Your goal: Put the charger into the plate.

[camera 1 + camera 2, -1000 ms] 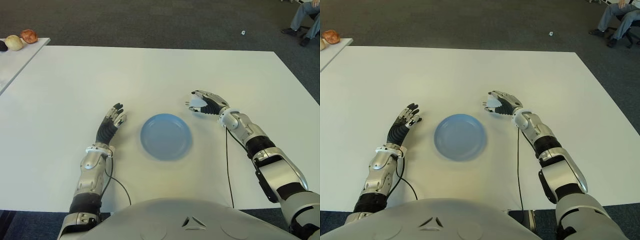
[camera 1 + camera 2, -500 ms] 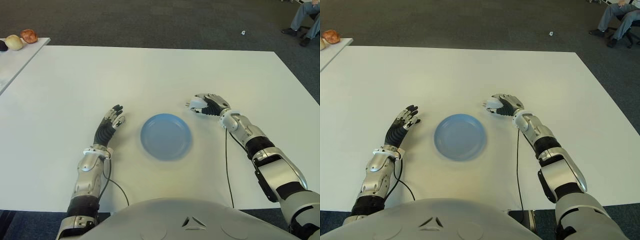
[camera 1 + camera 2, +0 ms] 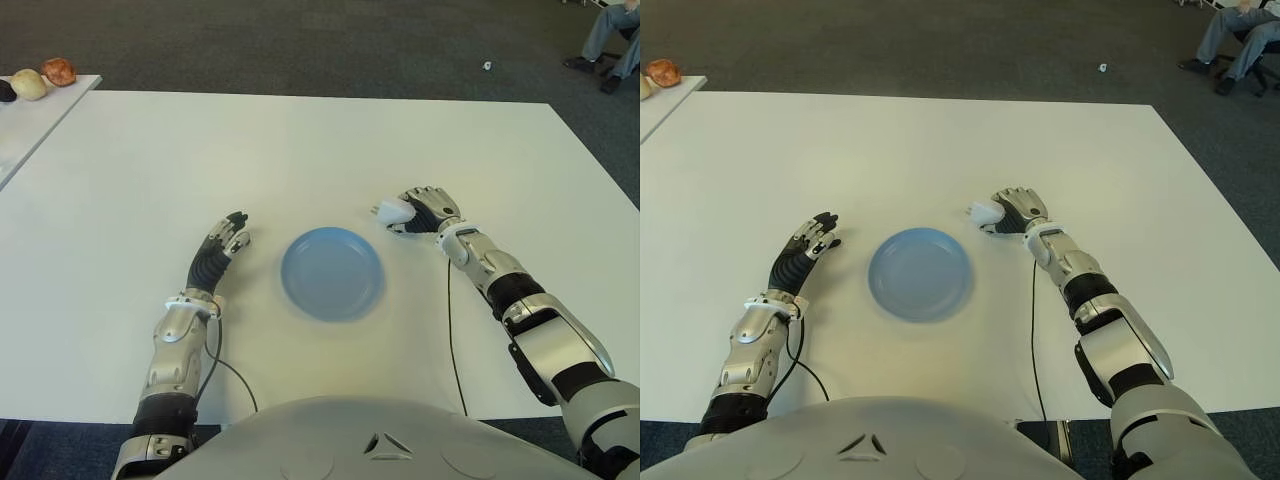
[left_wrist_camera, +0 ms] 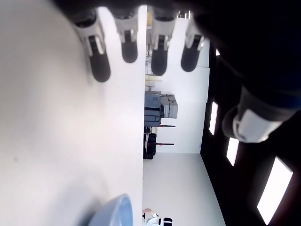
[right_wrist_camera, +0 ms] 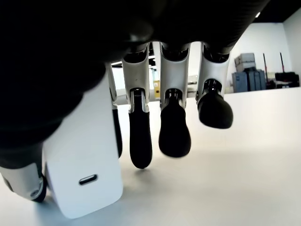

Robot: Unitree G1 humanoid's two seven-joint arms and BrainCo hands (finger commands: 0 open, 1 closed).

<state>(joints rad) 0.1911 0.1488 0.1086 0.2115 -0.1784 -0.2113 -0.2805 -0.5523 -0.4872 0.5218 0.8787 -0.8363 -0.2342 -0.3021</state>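
Now white blocky charger [image 5: 82,174], oval port, right robot hand [image 3: 425,208] gripping

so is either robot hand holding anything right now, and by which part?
Right robot hand grips the white charger by its body, port end sticking out. Left robot hand is open, empty.

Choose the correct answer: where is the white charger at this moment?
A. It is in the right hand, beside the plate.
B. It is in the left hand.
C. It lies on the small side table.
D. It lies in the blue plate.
A: the right hand curls around the charger, just right of the blue plate, which holds nothing; the left hand is open.
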